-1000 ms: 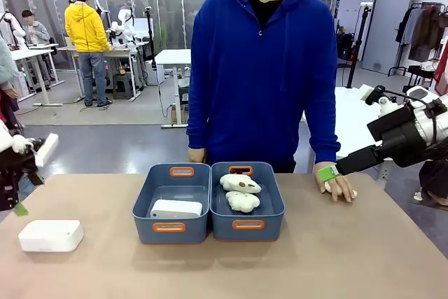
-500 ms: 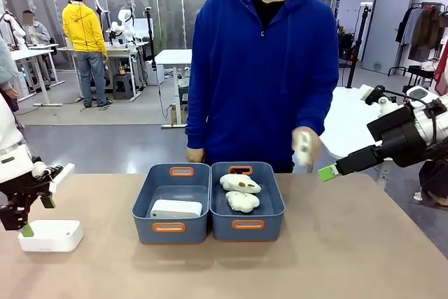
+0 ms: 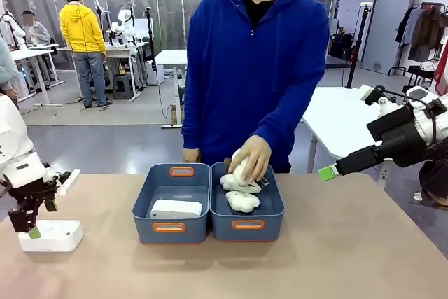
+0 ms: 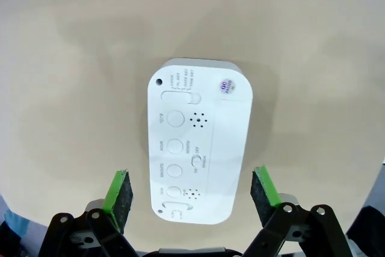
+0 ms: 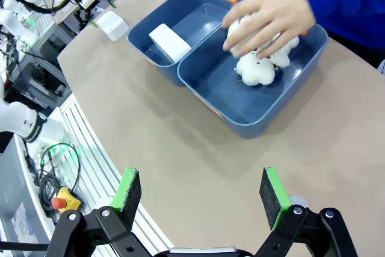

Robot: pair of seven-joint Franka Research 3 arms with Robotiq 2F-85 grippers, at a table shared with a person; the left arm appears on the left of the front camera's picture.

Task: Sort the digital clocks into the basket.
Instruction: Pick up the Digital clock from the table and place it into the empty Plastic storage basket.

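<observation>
Tabletop (image 3: 105, 264) at the front view's lower left holds the loose digital clock (image 3: 50, 235), directly beneath my left gripper (image 4: 191, 197). My jaws stand apart astride its narrow width; its long axis runs up the wrist frame.

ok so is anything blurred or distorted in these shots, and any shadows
Left wrist view: the digital clock is sharp, its button print readable, a soft shadow around it on the table. Right wrist view: the person's hand is clear and the wide lens bows the table edge. Front view: even light, no hard shadows.
</observation>
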